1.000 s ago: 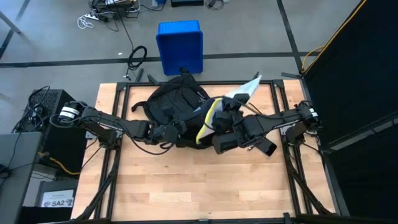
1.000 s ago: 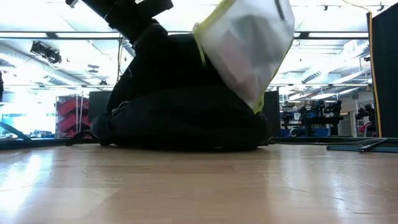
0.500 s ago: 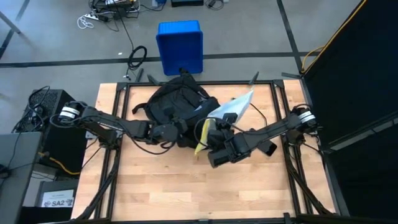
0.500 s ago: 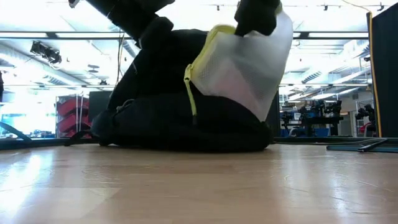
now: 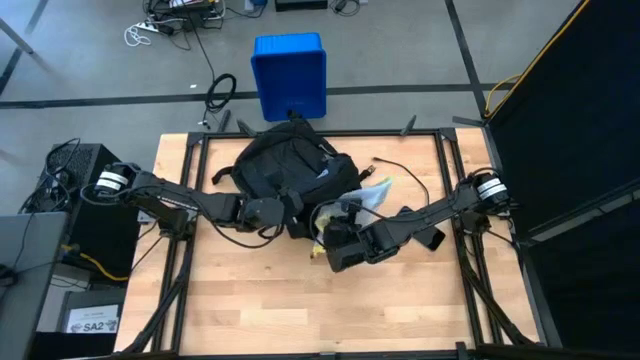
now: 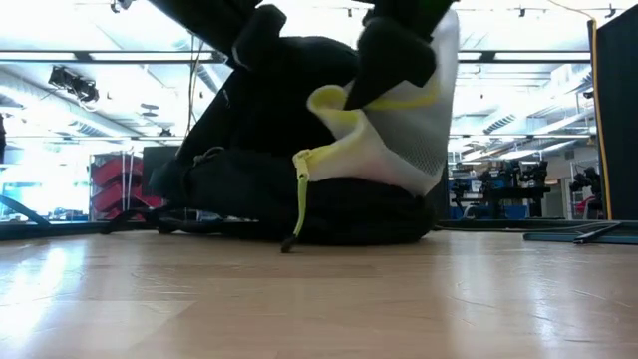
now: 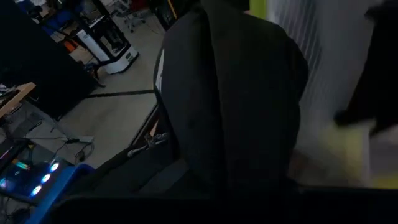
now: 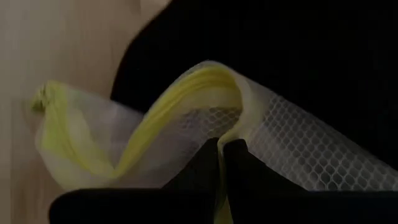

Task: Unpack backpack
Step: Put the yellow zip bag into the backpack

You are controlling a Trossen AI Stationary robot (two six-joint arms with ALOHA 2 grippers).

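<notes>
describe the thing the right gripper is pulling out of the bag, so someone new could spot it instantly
Find the black backpack at the far middle of the wooden table. At its near right edge, the right gripper is shut on a white mesh pouch. It is the only pale, see-through item there, trimmed in bright yellow-green with a matching cord hanging from its corner.

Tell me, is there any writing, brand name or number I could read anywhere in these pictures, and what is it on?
"SA2": on a white label on a grey box left of the table, in the high view.
A smaller line under it on that label: too small to read.
A pale mark on the backpack: too small to read.
The mesh pouch pinched by the right gripper: no writing visible.
The blue bin: no writing visible.
</notes>
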